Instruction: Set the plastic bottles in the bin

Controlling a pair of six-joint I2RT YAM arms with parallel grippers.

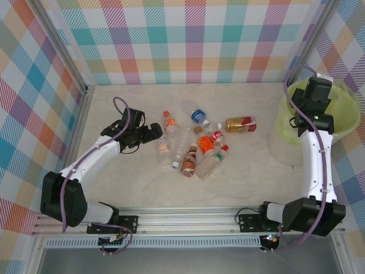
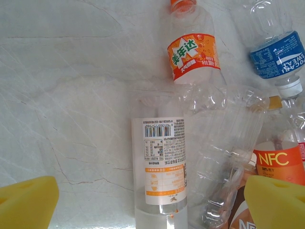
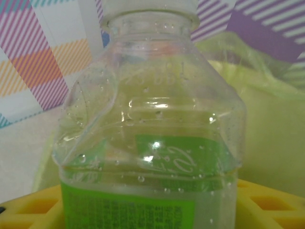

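Observation:
Several plastic bottles [image 1: 194,145] lie in a heap mid-table. My left gripper [image 1: 155,133] hovers at the heap's left side, open, its yellow fingertips [image 2: 26,202] spread either side of a clear bottle with a white and orange label [image 2: 159,162]. Next to that bottle lie a crushed clear bottle [image 2: 224,143], an orange-labelled one [image 2: 193,55] and a blue-labelled one [image 2: 279,55]. My right gripper [image 1: 315,94] is up over the lime-green bin [image 1: 345,111]. A clear bottle with a green label [image 3: 152,143] stands between its yellow pads [image 3: 267,205], which grip it low down.
A brown and red bottle [image 1: 240,124] lies apart, to the right of the heap. Checked walls close the table on three sides, and the bin stands in the far right corner. An aluminium rail [image 1: 188,220] runs along the near edge between the arm bases.

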